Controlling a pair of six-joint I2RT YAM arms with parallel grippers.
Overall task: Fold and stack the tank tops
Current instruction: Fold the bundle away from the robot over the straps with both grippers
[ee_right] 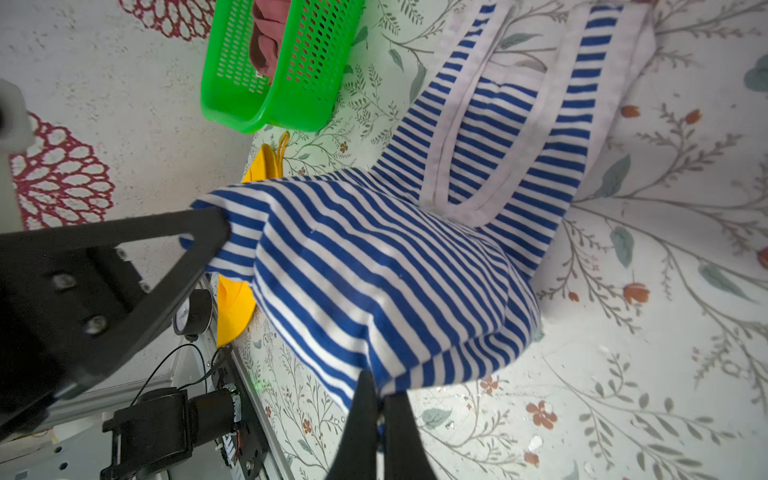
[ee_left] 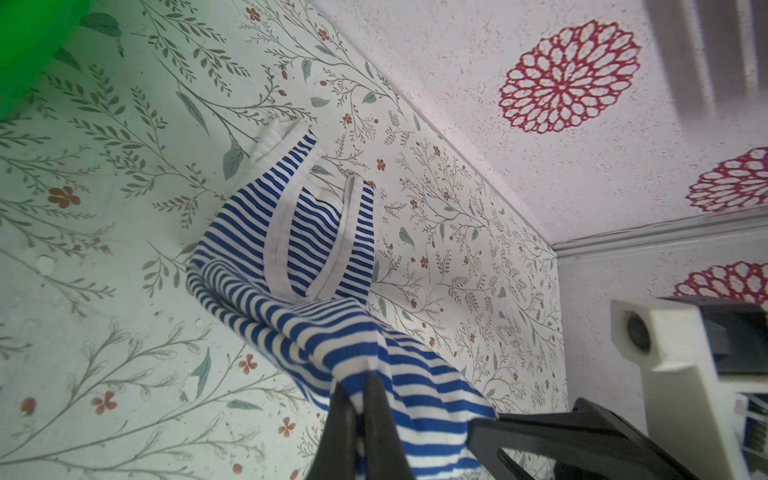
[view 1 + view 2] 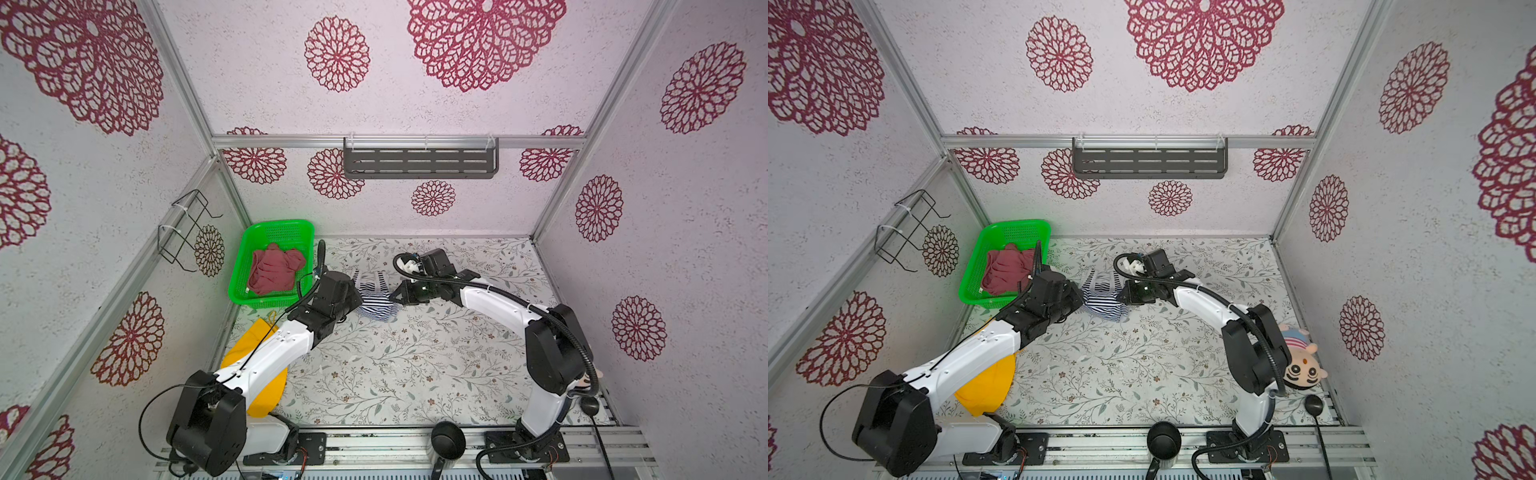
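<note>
- Your left arm (image 3: 270, 353) rises from its base at the near left edge and reaches forward and inward, white forearm slanting toward the middle.
- The left wrist (image 3: 332, 297) is bent so that the left gripper (image 2: 365, 380) points right, toward the other arm.
- That gripper's jaws are pressed together, pinching a fold of the striped top (image 2: 316, 249).
- Your right arm (image 3: 498, 301) rises from the near right, bends at the elbow and sweeps left in an arc.
- Your right gripper (image 1: 380, 395) points left, its jaws likewise pressed together on an edge of the same top.
- The two grippers face each other, tips near but apart.
</note>
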